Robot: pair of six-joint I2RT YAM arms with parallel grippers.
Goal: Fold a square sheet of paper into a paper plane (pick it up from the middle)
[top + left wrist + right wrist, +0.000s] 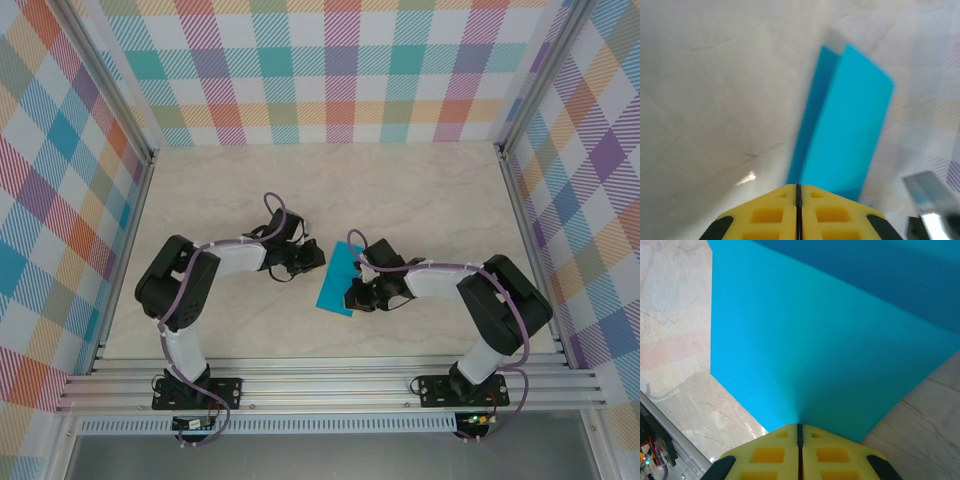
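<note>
While the left claw (797, 187) is empty and the right claw (799, 426) clenches an edge, the paper (337, 280) sits between them, long axis running near-to-far.

The top camera looks down from above and behind the arms (235, 258) over the whole tabletop (420, 190). Wrist cameras look close along the left pincer (798, 187) and right pincer (799, 426); all share the paper (337, 280).

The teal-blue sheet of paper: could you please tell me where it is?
In the top view the teal-blue sheet of paper is centrally between the left tool and right tool, only the right one shut on its edge.
</note>
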